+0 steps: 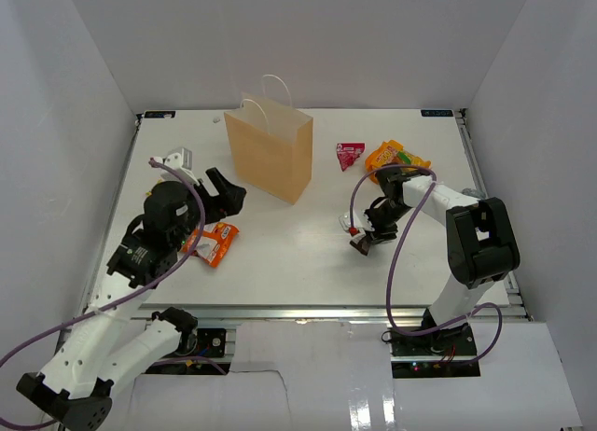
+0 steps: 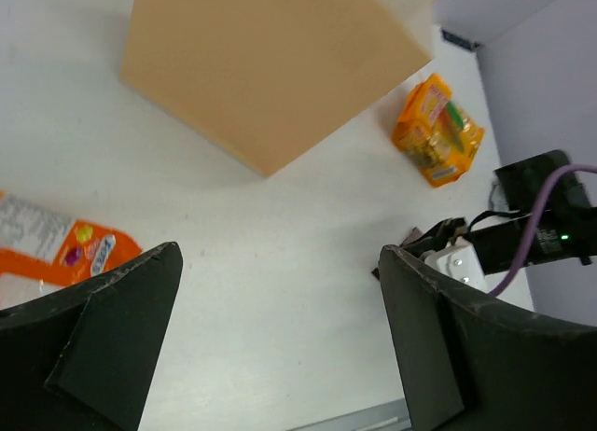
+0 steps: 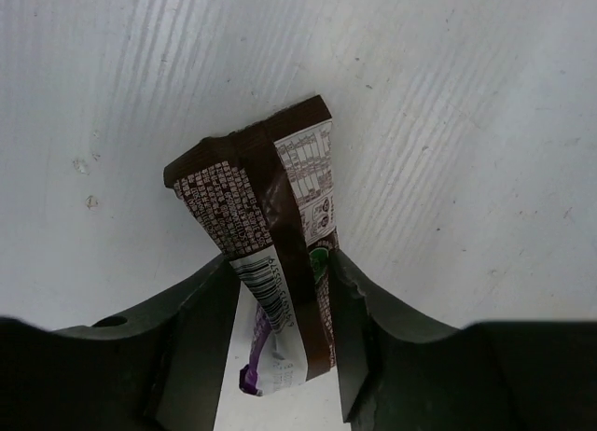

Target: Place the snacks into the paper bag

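Observation:
The tan paper bag stands upright at the back centre; its side also fills the top of the left wrist view. My right gripper is low over the table and closing on a dark brown packet, which lies between its fingers. My left gripper is open and empty, left of the bag, jaws wide apart. An orange-white packet lies below it. A red triangular packet and the larger orange-yellow pouch lie right of the bag. The small yellow packet is out of view.
A small whitish-grey thing lies at the far left of the table; I cannot tell what it is. White walls enclose the table on three sides. The right arm's purple cable loops over the front right.

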